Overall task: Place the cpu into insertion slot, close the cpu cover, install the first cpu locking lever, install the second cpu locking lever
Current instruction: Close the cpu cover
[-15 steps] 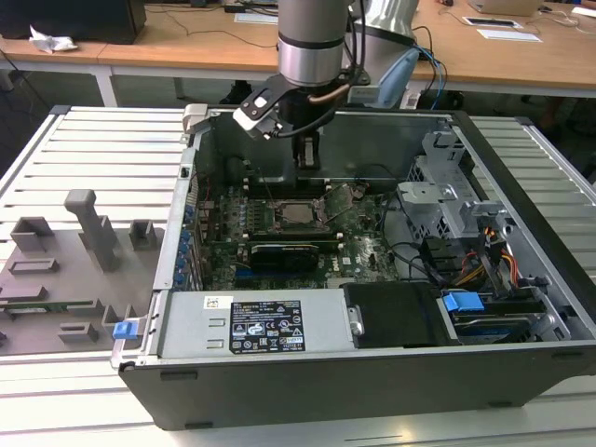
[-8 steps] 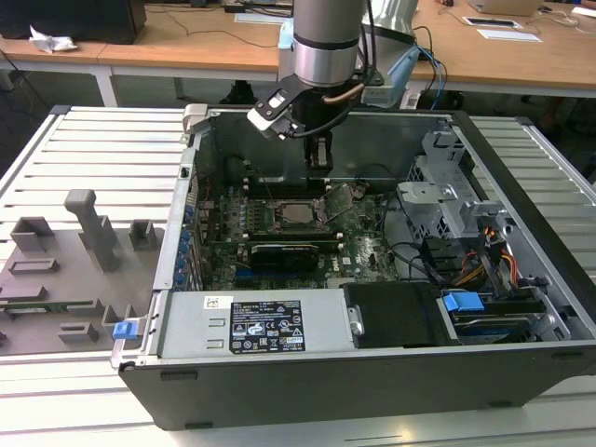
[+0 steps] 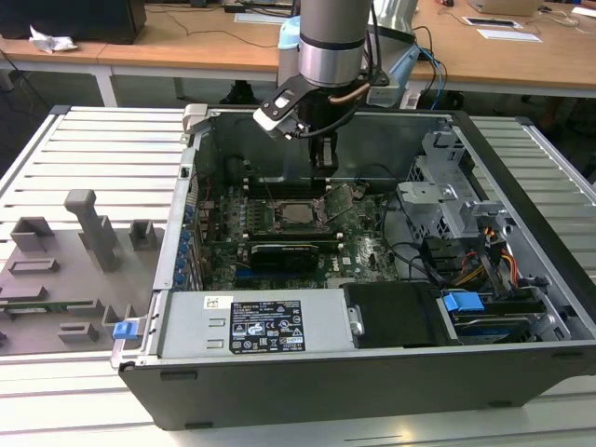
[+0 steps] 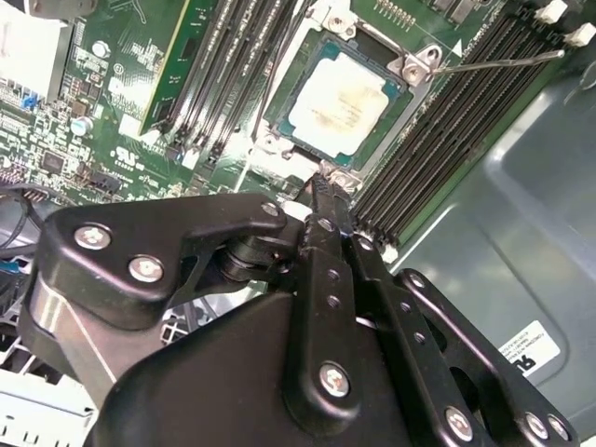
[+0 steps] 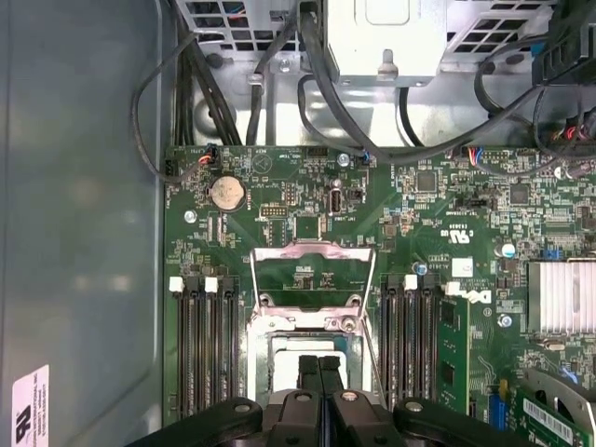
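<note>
The gripper [image 5: 318,361] hangs empty, fingers pressed together, just above the cpu [image 4: 340,101] seated in the insertion slot [image 4: 276,119]. The cpu cover [image 5: 315,250] lies flipped open toward the exterior view's right. A white printed label [image 5: 28,410] sits on the case wall.

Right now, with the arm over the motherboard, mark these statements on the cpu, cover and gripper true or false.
1. The cpu lies in the insertion slot. True.
2. The cpu cover is closed over it. False: it is swung open, and the board shows through its cut-out.
3. The gripper grips the cpu. False: its fingers are together and hold nothing.
4. Long memory slots run along both sides of the socket. True.
</note>
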Robot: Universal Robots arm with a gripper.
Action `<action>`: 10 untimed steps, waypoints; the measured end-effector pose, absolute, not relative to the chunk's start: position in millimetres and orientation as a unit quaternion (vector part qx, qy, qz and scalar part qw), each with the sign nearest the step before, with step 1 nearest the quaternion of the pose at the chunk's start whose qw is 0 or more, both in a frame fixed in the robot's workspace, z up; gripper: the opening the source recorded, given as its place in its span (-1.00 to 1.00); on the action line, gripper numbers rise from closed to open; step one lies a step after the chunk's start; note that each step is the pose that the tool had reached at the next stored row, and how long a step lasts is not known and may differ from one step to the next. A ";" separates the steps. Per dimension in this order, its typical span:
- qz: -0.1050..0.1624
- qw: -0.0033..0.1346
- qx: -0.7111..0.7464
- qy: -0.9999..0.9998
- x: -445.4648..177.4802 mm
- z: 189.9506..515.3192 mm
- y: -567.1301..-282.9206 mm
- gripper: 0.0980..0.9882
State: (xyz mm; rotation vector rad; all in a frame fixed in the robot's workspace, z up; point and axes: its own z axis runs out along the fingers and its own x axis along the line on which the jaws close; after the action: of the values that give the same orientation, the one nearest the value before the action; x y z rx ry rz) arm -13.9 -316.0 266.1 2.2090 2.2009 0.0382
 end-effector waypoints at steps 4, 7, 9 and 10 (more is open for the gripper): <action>0.012 0.012 0.708 0.706 -11.0 266.1 -316.0 -0.98; 0.012 0.012 0.708 0.706 -8.2 266.1 -316.0 -0.98; 0.012 0.012 0.708 0.706 -7.1 266.1 -316.0 -0.98; 0.012 0.012 0.708 0.706 -6.8 266.1 -316.0 -0.98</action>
State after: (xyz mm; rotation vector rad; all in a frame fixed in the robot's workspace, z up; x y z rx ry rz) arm -6.8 -316.0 266.1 2.2090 2.2008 0.0383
